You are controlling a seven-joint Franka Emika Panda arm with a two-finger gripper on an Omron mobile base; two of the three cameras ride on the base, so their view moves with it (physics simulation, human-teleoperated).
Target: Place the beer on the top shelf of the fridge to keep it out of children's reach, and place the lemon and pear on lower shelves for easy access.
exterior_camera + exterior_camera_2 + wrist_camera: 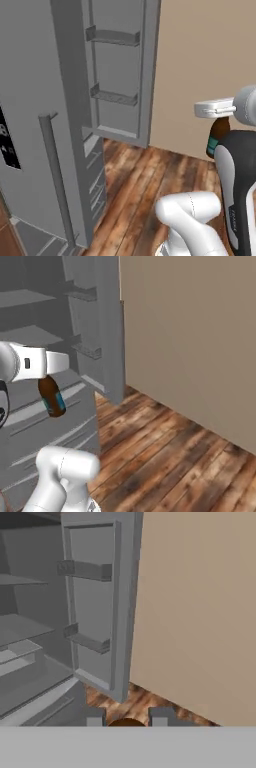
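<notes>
My gripper (220,120) is shut on the beer (217,141), a dark brown bottle with a teal label that hangs below the hand. From the other side, the gripper (46,379) holds the beer (52,398) just in front of the fridge (30,316). In the hand view the gripper (127,720) has the bottle's brown top (127,723) between its fingertips (95,719). The fridge (45,100) stands open. Its top shelf (22,581) and a lower shelf (25,628) lie left of the hand. The lemon and pear are out of view.
The open fridge door (117,70) carries narrow racks (112,36) and stands against a beige wall (200,341). The closed door has a long bar handle (54,170) and a black panel (6,142). Wooden floor (165,456) stretches to the right of the fridge.
</notes>
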